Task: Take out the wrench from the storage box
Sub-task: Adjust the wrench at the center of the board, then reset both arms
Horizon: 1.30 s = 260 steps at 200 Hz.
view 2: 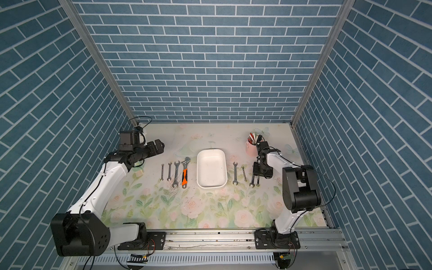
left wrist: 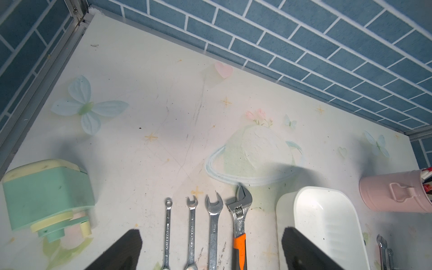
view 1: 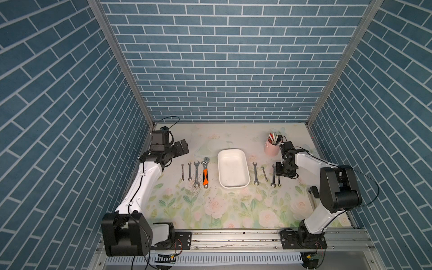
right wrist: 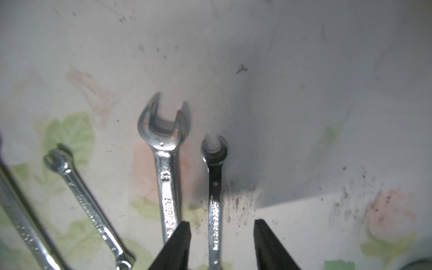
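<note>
Now my right claw (right wrist: 221, 223) sits open around the thin wrench (right wrist: 215, 187), bottom middle, so I should lift straight up.

blue brick walls (view 1: 224, 58), floral tabletop (view 1: 233, 210)

The walls (view 1: 222, 58) are showing blue brick with pale grout lines. The table (view 1: 233, 210) is wearing a pastel print of pink roses and green leaves. The box (view 1: 232, 168) is gleaming white, the cup (view 1: 271, 147) pink. The wrenches (view 1: 196, 174) are shining silver; the adjustable wrench (view 1: 205, 177) is showing an orange-and-black handle.
</note>
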Available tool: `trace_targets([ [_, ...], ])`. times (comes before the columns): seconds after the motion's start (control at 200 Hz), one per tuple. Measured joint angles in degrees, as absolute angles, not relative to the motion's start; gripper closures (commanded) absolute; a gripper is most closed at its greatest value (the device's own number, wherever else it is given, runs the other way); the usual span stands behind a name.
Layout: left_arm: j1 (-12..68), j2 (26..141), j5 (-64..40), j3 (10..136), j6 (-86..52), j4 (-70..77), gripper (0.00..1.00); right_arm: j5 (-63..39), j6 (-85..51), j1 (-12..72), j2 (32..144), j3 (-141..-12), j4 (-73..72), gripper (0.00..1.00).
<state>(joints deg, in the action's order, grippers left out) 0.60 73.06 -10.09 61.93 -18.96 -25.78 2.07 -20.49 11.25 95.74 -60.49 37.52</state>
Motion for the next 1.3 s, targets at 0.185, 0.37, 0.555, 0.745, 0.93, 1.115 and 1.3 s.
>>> trace_targets([
  [0.185, 0.6, 69.2, -9.4, 60.7, -20.6, -23.9, 0.00, 5.8, -20.2, 11.2, 88.6, -62.5, 35.2, 0.26],
  [0.37, 0.6, 63.8, -5.8, 59.1, -23.7, -18.4, 0.00, 9.0, -17.6, 11.1, 79.4, -57.9, 24.4, 0.08],
  [0.555, 0.8, 62.9, 0.6, 52.4, -26.5, -5.1, 0.00, 14.8, -13.6, 11.1, 76.4, -48.1, 8.2, 0.00],
  [0.745, 1.7, 62.5, 11.4, 38.1, -23.6, 11.0, 0.00, 20.4, -6.9, 11.0, 79.0, -37.3, -11.7, 0.00],
  [0.93, 1.7, 66.3, 23.1, 30.4, -18.1, 22.9, 0.00, 18.6, -0.9, 8.6, 83.3, -27.2, -32.6, 0.00],
  [1.115, 1.3, 72.5, 25.0, 23.3, -13.6, 33.3, 0.00, 12.1, 0.5, 4.4, 87.2, -26.4, -42.9, 0.00],
  [1.3, 1.0, 76.6, 21.7, 16.4, -9.8, 47.5, 0.00, 7.6, 1.6, 4.4, 87.8, -23.8, -50.3, 0.00],
])
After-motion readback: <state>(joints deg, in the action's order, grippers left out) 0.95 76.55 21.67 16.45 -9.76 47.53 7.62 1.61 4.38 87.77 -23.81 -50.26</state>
